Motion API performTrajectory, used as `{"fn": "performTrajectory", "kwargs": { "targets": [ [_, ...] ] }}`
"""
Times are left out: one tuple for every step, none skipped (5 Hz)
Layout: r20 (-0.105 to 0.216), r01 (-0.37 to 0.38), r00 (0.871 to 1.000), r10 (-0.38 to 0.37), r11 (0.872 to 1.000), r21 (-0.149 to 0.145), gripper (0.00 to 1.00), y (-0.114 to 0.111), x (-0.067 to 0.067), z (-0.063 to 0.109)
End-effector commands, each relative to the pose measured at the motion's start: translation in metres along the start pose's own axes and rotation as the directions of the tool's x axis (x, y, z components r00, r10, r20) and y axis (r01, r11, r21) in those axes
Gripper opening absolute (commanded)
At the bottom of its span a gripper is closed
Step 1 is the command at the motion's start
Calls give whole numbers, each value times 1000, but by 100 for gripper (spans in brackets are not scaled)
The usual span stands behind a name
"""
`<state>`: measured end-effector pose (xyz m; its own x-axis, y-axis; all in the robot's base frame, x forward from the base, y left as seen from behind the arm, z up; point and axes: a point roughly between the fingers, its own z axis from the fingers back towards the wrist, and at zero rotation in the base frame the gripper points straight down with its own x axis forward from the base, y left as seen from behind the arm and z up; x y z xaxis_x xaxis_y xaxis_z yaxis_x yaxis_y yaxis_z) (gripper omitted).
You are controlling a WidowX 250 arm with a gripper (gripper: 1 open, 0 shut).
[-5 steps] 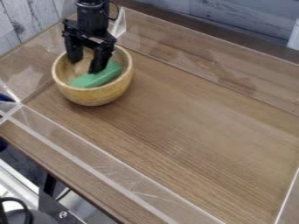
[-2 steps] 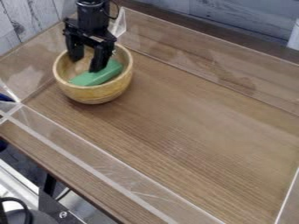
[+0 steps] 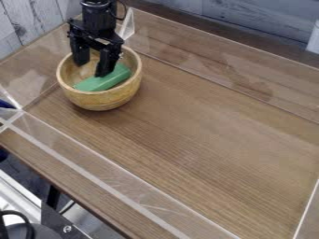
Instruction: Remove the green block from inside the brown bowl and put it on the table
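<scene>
**Ana:** The bowl has shifted slightly towards the back since the earlier frames. The gripper (image 3: 96, 63) hangs in the same spot inside the brown bowl (image 3: 99, 96), and the green block (image 3: 104, 83) has moved along with the bowl.

**Ben:** So where exactly is the block?

**Ana:** On the bowl's floor, lying flat and a bit towards the near-right side. The bowl sits at the far-left part of the table (image 3: 187, 140), close to the clear plastic edging.

**Ben:** And the fingers?

**Ana:** Spread wide apart, gripping nothing. They point straight down, with their tips dipped below the rim. One finger stands towards the bowl's left wall and the other comes down at the block's far edge. I can't tell whether either tip touches the block.

**Ben:** Why come in from straight above?

**Ana:** My guess is the bowl's thick rim leaves no side approach, so the only way in is down through the mouth. Wide jaws give room to straddle the block before squeezing.

**Ben:** Then the task is barely started?

**Ana:** I'd judge so: the block is not yet grasped or lifted. The wide bare wood to the right offers plenty of places to set it down.
</scene>
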<state>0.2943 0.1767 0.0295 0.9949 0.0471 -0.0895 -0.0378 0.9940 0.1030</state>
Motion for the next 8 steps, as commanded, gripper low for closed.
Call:
{"fn": "performTrajectory", "kwargs": {
  "targets": [
    [-100, -14, 995, 12, 1000, -21, 100, -10, -10, -39],
    [-95, -6, 995, 5, 1000, -11, 100, -10, -12, -42],
    [-89, 2, 996, -2, 1000, 0, 100, -11, -15, -45],
    [-106, 14, 994, -16, 1000, -25, 100, -12, -18, -47],
    [-117, 14, 993, -18, 999, -28, 0, -16, -15, -52],
    [-122, 13, 992, -17, 999, -31, 0, -20, -12, -53],
    [-106, 12, 994, -16, 999, -31, 0, -25, -8, -44],
    [-85, 9, 996, -14, 998, -63, 0, -21, -4, -32]
  ]
}}
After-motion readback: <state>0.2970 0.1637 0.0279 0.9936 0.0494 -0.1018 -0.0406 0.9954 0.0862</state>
